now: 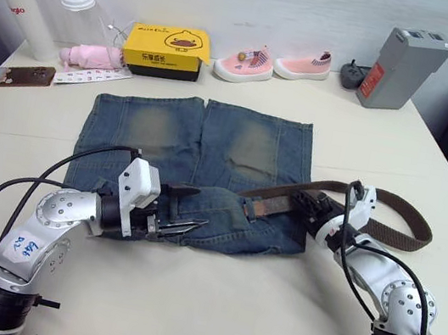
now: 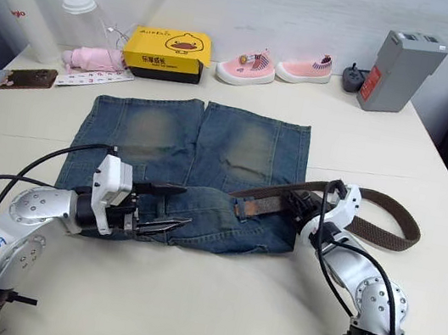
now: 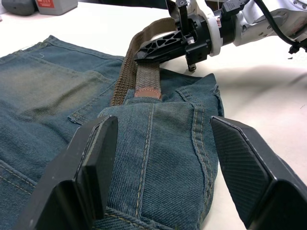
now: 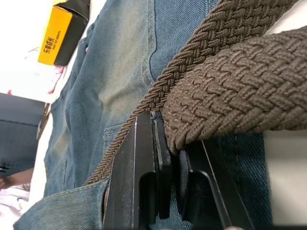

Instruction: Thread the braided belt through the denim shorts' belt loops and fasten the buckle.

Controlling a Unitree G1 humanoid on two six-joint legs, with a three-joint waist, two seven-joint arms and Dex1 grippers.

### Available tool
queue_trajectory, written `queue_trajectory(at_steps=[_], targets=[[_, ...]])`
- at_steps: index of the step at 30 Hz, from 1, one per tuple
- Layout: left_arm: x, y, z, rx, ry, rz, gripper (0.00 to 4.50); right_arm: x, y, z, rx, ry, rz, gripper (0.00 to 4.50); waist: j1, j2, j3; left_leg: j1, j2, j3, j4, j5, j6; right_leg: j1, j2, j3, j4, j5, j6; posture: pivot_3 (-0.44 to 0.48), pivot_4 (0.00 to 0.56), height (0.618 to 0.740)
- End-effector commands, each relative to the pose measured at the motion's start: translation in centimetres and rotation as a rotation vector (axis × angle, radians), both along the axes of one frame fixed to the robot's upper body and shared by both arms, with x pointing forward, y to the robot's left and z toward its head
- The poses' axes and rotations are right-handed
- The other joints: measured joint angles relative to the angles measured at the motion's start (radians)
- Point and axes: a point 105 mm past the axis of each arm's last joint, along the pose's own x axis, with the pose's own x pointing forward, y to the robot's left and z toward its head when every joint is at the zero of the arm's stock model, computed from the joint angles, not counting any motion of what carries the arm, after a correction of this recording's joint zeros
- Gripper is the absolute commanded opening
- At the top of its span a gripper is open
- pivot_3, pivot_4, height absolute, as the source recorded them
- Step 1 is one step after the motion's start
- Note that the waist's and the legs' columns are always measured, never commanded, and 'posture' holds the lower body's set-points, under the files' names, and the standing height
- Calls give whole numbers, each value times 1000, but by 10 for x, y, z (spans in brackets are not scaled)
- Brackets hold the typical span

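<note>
Braided belt (image 1: 388,214) sits pinched between the pressed-together fingers of the right pincer (image 1: 308,206), which grips the strap at the right edge of the denim shorts (image 1: 190,162). From that grip the strap runs onto the denim, its smooth brown leather tip (image 3: 148,91) lying flat on the cloth near the bunched waistband. Behind the pincer, the remaining length curves in a loop over the pale surface (image 1: 210,303) to the right of the shorts. Left pincer (image 1: 187,210) is spread wide, one finger on each side of the raised fold of waistband at the shorts' near edge; whether the fingers touch the denim cannot be told. Shorts lie flat, legs pointing away from the robot, yellowish worn patches on both. Beyond the shorts' far hem stand a yellow box with a duck face (image 1: 167,50), a pair of pink children's shoes (image 1: 271,64), a grey box-shaped device (image 1: 404,69) and two bottles, one white and one clear.
</note>
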Motion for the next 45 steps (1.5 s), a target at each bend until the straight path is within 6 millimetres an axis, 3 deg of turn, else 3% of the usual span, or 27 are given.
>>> queue_trajectory(at_steps=[1, 4, 25, 37, 45], targets=[[-2, -3, 3, -1, -28, -16, 3392, 4, -23, -13, -29, 58, -88, 0, 0, 0, 0, 0, 0, 0, 0, 0, 0, 0, 0, 0, 0, 0, 0, 0, 150, 636], [-2, -3, 4, 3, -31, -16, 3392, 4, -25, -18, -60, 75, -90, 0, 1, -1, -1, 0, 0, 0, 1, 0, 0, 0, 0, 0, 1, 0, 0, 0, 150, 636], [-1, -3, -2, 51, -65, -25, 3392, -20, 59, -24, -257, 47, 191, 0, -26, -3, -2, 2, 2, -1, -3, 0, -1, 0, 0, -1, 1, -1, -1, 0, 150, 636], [5, -2, 4, 65, -87, -43, 3392, -23, 81, -1, -200, -38, 257, 0, -49, -2, -2, 3, 3, -1, -5, 0, -2, -2, 2, 0, 1, -1, -1, 0, 150, 636], [15, -5, 18, 45, -110, -70, 3392, -23, 74, -13, -217, -3, 236, 0, -53, -2, -2, 2, 3, -1, -5, 0, -4, -4, 2, 0, 2, -1, -1, 0, 150, 636]])
